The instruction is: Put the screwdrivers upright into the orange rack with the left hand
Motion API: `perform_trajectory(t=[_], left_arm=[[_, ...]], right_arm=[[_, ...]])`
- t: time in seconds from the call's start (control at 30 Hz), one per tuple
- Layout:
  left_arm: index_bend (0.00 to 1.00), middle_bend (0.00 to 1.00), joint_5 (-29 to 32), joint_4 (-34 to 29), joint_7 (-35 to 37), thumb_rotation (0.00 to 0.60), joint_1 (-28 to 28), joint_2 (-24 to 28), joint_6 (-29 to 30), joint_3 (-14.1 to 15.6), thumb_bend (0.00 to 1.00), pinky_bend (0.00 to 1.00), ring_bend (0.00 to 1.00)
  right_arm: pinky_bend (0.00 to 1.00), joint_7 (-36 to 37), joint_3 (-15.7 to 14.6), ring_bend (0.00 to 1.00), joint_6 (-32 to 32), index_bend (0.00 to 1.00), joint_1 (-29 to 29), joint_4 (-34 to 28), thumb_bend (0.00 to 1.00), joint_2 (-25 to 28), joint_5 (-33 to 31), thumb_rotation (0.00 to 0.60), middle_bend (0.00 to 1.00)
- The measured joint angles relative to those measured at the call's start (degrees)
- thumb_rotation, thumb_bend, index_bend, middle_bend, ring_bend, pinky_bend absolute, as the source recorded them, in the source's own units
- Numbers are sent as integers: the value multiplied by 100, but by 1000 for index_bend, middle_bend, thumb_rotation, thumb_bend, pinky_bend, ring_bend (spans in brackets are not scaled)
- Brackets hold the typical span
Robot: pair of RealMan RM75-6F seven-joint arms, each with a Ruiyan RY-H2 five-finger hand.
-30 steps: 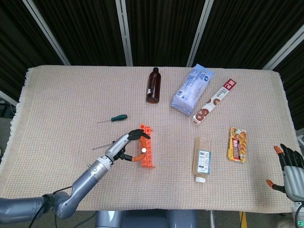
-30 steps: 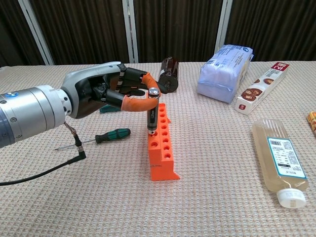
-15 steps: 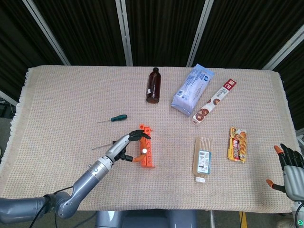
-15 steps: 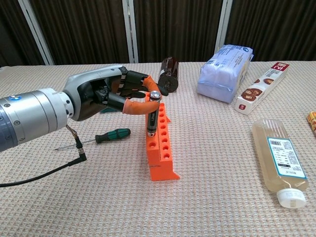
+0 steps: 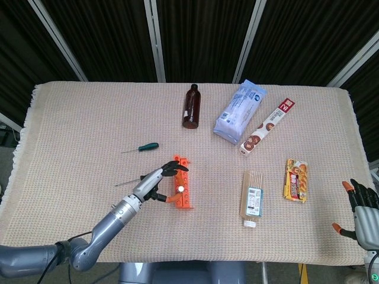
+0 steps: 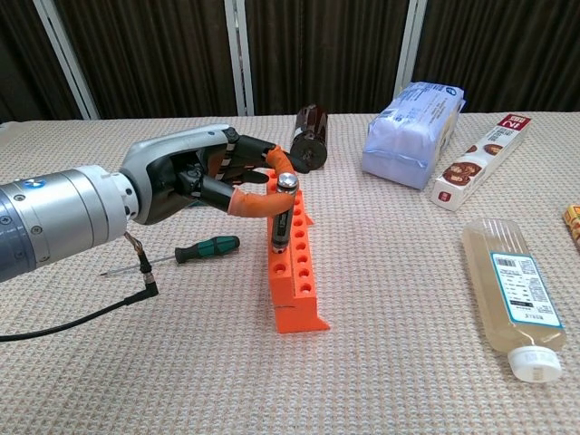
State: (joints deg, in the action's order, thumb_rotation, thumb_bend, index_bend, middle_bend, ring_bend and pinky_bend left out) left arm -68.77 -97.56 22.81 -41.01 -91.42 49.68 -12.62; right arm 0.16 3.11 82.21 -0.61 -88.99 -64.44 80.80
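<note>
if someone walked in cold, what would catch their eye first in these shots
First the orange rack near the front middle of the table, with the left hand pinching a screwdriver that stands upright in one of its holes. Next, a green-handled screwdriver lying flat on the cloth just left of the rack, beside the hand. Behind, a brown bottle lies on its side near the table's far edge.

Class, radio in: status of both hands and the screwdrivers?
Left hand pinching a screwdriver upright in the rack. Right hand open, idle. Two screwdrivers on cloth.
</note>
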Motion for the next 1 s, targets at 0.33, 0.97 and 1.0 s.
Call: perform_trajectory(t=[0.33, 0.97, 1.0], left_arm=[[183, 0, -95, 7, -190, 600, 8, 33, 52, 52, 349, 0, 0], [417, 53, -615, -346, -358, 600, 324, 685, 629, 119, 550, 0, 0], [425, 58, -589, -327, -482, 600, 339, 725, 653, 124, 561, 0, 0]], right_arm=[[0, 5, 9, 0, -12, 70, -12, 10, 26, -1, -9, 600, 0], [0, -16, 19, 0, 11, 70, -13, -10, 25, 12, -1, 600, 0], [0, -14, 18, 0, 11, 70, -16, -8, 25, 10, 6, 600, 0]])
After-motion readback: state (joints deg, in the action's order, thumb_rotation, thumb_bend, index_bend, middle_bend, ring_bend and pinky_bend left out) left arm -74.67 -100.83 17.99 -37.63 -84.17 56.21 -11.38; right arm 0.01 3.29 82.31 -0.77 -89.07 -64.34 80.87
